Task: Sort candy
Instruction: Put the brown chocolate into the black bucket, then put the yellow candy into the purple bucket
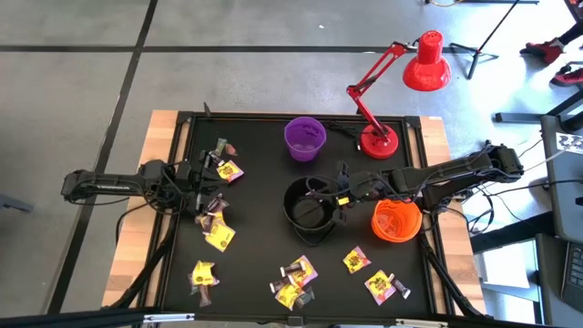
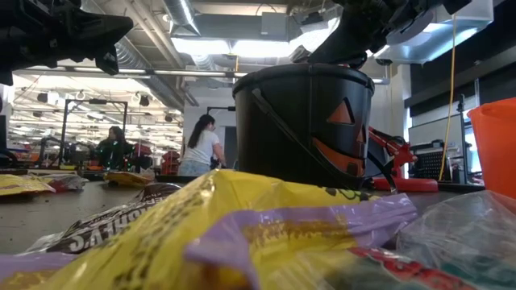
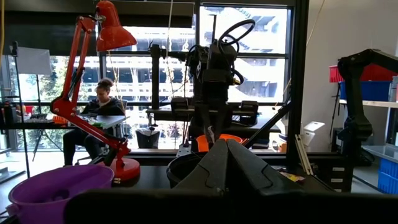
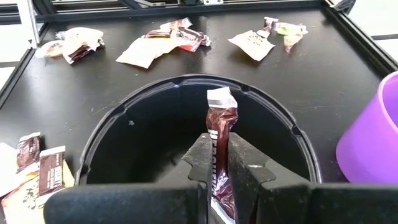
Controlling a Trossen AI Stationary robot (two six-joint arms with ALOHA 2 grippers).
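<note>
right hand (image 4: 216,163): clenched on a dark brown candy bar (image 4: 221,134), fingers nearly shut around the wrapper.
candy bar: stood upright in the grip at the centre of the right wrist frame, over the mouth of the black bucket (image 4: 112,146), likely so it would drop inside on release.
left hand (image 3: 225,163): fully shut, holding nothing, waiting at the middle left of the high frame.
loose candy (image 1: 219,235): scattered on the bench (image 1: 260,237), left and lower parts of the high frame.

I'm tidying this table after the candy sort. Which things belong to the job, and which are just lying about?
Job:
- brown candy held by the right gripper above the black bowl
- loose candy on the mat
- purple bowl
- orange bowl
- left gripper, shut, empty

Lying about:
- red desk lamp
</note>
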